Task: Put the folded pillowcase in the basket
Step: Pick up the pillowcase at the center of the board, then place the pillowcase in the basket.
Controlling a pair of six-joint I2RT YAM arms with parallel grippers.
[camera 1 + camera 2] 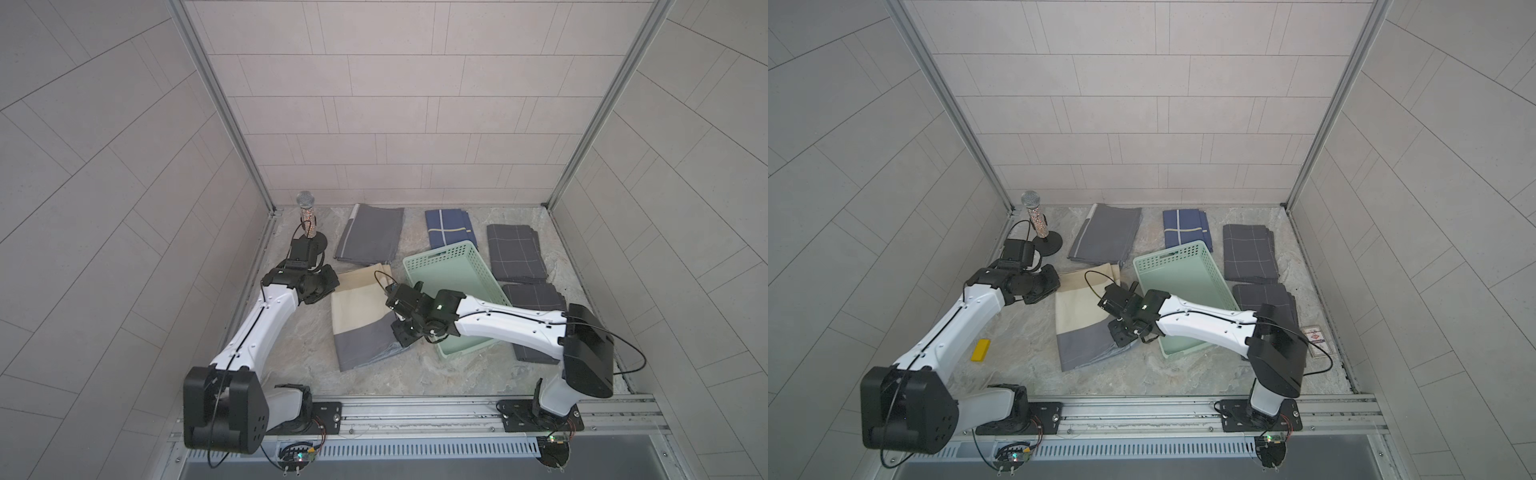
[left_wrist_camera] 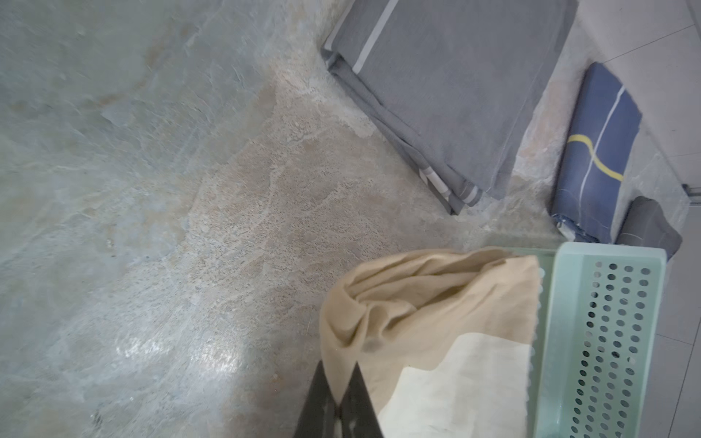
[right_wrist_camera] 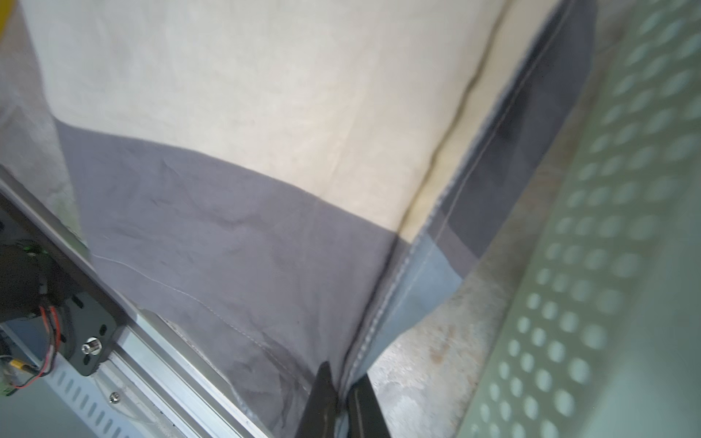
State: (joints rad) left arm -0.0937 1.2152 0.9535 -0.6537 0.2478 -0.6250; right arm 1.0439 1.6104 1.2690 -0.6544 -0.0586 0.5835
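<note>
Marble-patterned tabletop (image 1: 307, 340) between grey tiled walls fills my view, with my 2 arms reaching in from the near rail. The folded pillowcase (image 1: 359, 309), cream with a grey band at its near end, lies on the tabletop just left of the mint-green basket (image 1: 446, 254), outside it. My left gripper (image 2: 338, 392) has its jaws together on the far cream corner, which bunches up on the side away from the basket. My right gripper (image 3: 343, 386) has its jaws clamped on the grey hem at the near corner, on the side next to the basket's long wall. Beyond the pillowcase lies a folded grey cloth (image 1: 372, 232), and beyond the basket a navy cloth (image 1: 446, 226) with pale lines. Right of the basket I see 2 dark checked cloths (image 1: 513, 251), the nearer one partly under my right arm. A microphone (image 1: 306, 216) stands on a round base in the far left corner. In a top view, a yellow block (image 1: 980, 350) lies beside my left arm.
</note>
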